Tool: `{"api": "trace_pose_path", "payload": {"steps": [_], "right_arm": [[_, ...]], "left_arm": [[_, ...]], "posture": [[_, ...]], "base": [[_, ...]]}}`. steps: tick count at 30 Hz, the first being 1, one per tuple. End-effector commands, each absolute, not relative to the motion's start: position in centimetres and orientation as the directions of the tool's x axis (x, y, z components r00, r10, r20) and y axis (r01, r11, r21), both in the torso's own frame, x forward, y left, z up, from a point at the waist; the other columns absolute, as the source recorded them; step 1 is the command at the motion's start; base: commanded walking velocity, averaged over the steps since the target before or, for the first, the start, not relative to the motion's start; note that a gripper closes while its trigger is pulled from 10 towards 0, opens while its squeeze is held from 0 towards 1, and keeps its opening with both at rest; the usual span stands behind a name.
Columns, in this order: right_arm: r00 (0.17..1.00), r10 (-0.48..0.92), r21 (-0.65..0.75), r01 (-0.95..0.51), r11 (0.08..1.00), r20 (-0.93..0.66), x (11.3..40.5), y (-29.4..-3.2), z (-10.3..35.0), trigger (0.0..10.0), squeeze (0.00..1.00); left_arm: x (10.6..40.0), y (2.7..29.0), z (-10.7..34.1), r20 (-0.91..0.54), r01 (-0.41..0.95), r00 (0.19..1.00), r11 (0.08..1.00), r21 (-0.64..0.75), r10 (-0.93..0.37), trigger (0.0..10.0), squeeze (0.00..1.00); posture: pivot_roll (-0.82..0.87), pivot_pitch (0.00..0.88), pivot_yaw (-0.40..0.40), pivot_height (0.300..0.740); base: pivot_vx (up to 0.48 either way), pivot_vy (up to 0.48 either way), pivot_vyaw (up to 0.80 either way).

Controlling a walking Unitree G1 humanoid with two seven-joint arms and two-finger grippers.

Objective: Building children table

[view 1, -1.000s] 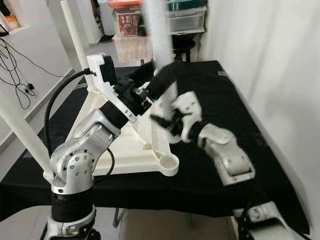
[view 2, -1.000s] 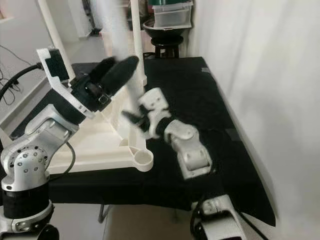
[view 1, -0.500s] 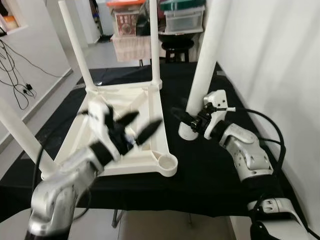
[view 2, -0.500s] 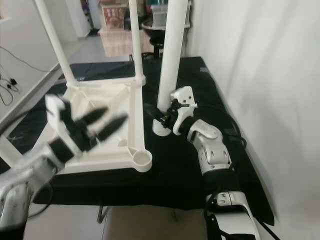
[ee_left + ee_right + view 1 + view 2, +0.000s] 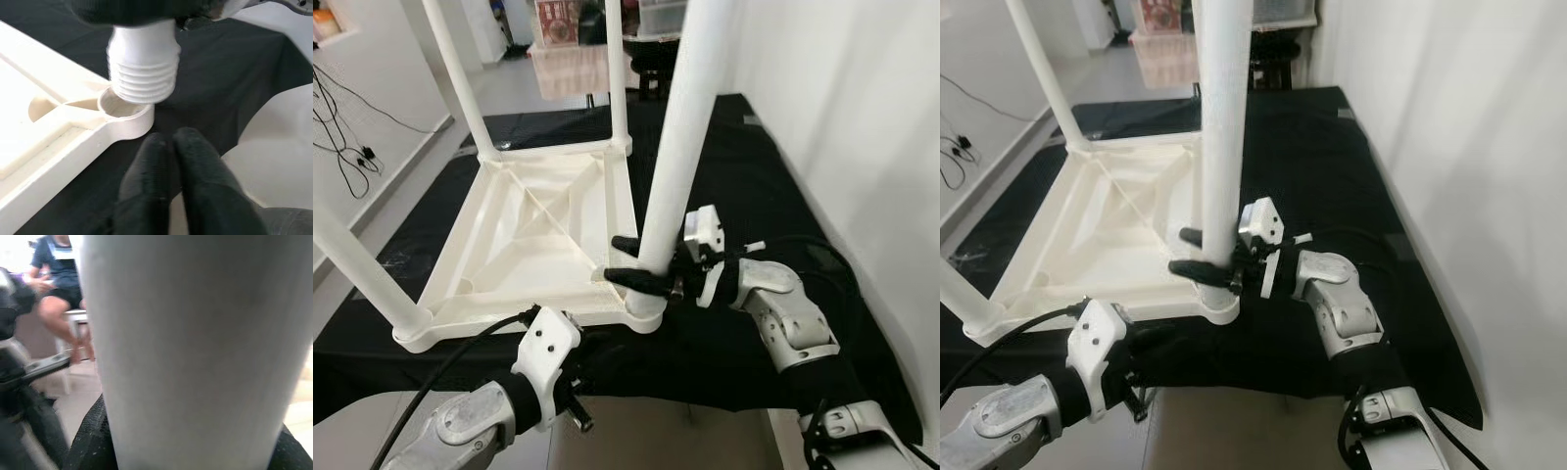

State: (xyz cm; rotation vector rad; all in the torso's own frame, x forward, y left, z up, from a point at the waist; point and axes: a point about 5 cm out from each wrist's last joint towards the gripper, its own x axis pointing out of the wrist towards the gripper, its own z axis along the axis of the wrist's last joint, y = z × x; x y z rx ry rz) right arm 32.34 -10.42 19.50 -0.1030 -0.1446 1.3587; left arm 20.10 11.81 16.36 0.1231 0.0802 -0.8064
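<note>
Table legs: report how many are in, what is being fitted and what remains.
Done: three white legs already stand in the upturned tabletop.
In hand: the right gripper holds the fourth leg upright, its threaded end just above the empty corner socket.
Left: lowering and screwing it in. The left gripper, shut, waits below the table edge.

R arm is bent inward, right gripper (image 5: 628, 260) clamped w/ fingers (image 5: 633, 278) spread. L arm is held low; left gripper (image 5: 172, 147) fingers pressed together.
</note>
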Motion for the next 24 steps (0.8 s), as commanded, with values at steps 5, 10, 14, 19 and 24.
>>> {"api": "trace_pose_path", "payload": {"steps": [5,10,14,19,24], "right_arm": [[0.141,0.988,-0.179,-0.972,0.149,0.059,33.3,-10.2,21.0,10.0,0.0],[0.107,0.992,-0.174,-0.978,0.118,0.07,33.5,-10.0,21.6,10.0,0.0],[0.029,0.997,-0.165,-0.985,0.041,0.077,33.1,-9.5,22.0,10.0,0.0],[-0.041,0.998,-0.161,-0.986,-0.031,0.055,32.7,-8.8,21.6,10.0,0.0],[-0.113,0.993,-0.174,-0.979,-0.109,0.015,32.5,-7.2,21.1,10.0,0.0]], "left_arm": [[19.1,12.1,16.3,-0.103,0.709,0.705,0.695,0.117,-0.702,0.0,0.0],[18.5,11.8,16.3,-0.094,0.709,0.705,0.697,0.106,-0.703,0.0,0.0],[17.3,12.0,16.3,-0.092,0.692,0.722,0.717,0.083,-0.686,0.0,0.0],[16.4,12.2,16.5,-0.09,0.676,0.737,0.734,0.071,-0.67,0.0,0.0],[15.7,11.8,16.9,-0.069,0.678,0.735,0.733,0.052,-0.674,10.0,0.0]], "posture": [[0.0,0.194,0.079,0.74],[0.01,0.202,0.059,0.74],[0.04,0.231,0.038,0.74],[0.06,0.257,0.021,0.74],[0.07,0.273,0.012,0.74]], "base": [[0.0,0.0,0.0],[0.0,0.0,0.0],[0.0,0.0,0.0],[0.0,0.0,0.0],[0.0,0.0,0.0]]}}
